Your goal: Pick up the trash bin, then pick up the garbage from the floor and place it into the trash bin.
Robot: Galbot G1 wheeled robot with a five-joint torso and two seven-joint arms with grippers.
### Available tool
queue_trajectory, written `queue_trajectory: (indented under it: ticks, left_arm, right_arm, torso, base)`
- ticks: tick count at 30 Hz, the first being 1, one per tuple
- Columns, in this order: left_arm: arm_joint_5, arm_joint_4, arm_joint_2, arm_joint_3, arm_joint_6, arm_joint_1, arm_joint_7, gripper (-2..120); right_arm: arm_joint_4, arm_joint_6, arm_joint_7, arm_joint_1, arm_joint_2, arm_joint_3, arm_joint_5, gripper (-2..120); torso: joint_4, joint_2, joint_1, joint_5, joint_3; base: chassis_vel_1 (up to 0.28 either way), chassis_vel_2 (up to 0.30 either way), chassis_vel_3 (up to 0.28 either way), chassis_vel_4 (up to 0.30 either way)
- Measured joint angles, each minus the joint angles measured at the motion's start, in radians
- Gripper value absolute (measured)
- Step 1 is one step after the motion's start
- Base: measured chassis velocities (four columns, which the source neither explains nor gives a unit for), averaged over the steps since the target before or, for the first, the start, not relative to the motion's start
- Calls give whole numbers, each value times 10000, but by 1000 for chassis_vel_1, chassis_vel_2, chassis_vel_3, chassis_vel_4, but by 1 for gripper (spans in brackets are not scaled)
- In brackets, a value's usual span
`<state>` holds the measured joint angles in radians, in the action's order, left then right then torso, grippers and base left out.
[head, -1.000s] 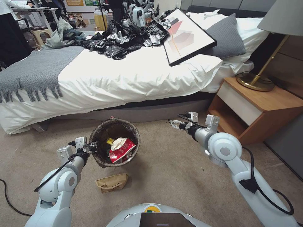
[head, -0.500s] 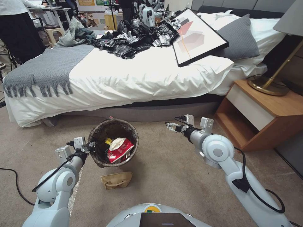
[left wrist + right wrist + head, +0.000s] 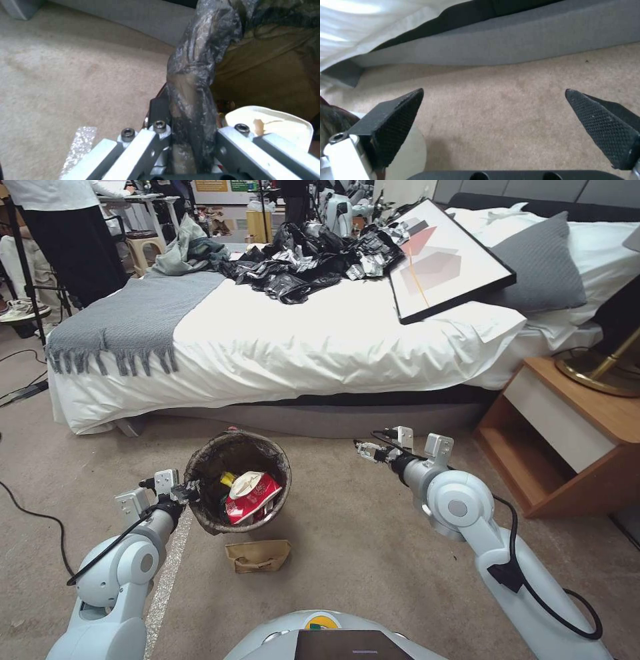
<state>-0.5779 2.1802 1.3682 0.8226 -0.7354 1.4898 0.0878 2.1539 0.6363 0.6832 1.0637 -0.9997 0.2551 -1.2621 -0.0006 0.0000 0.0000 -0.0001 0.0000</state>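
Observation:
The trash bin (image 3: pixel 238 447), a small round bucket lined with a dark bag, hangs just above the carpet in front of the bed. My left gripper (image 3: pixel 190 491) is shut on its bagged rim (image 3: pixel 190 82) at the near left side. Inside lie a red-and-white snack packet (image 3: pixel 251 495) and a bit of yellow wrapper (image 3: pixel 227 479). A brown paper bag (image 3: pixel 258 555) of garbage lies flat on the carpet just in front of the bin. My right gripper (image 3: pixel 363 449) hovers to the bin's right, open and holding nothing, its black fingertips (image 3: pixel 400 120) spread wide over bare carpet.
The bed (image 3: pixel 320 333) runs across the back, carrying a heap of black plastic sacks (image 3: pixel 320 257), a framed picture (image 3: pixel 443 260) and a grey blanket (image 3: pixel 133 320). A wooden nightstand (image 3: pixel 573 440) stands at right. Cables (image 3: pixel 33 507) trail on the left floor. A person stands far left.
The whole head view has swung: bed, nightstand and paper bag have shifted rightward in the picture. The left arm keeps its pose, the right gripper is slightly lower, and the bin stays in the left gripper.

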Motion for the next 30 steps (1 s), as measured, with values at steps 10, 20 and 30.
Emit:
queue_trajectory:
  ticks: [10, 20, 30]
  left_arm:
    - [-321, 14, 135, 70, 0, 3, 162, 0]
    - [-279, -51, 134, 86, 0, -25, 149, 0]
    - [-260, -164, 131, 56, 0, -76, 97, 0]
  right_arm:
    - [-107, 20, 26, -169, 73, -473, 147, 100]
    - [-204, 23, 26, -200, 100, -532, 200, 100]
    - [-359, 24, 9, -240, 88, -601, 262, 100]
  torso:
    - [0, 0, 0, 1, 0]
    - [2, 0, 0, 1, 0]
    - [0, 0, 0, 1, 0]
  base:
    - [26, 19, 18, 21]
    - [65, 57, 68, 68]
    - [57, 57, 63, 64]
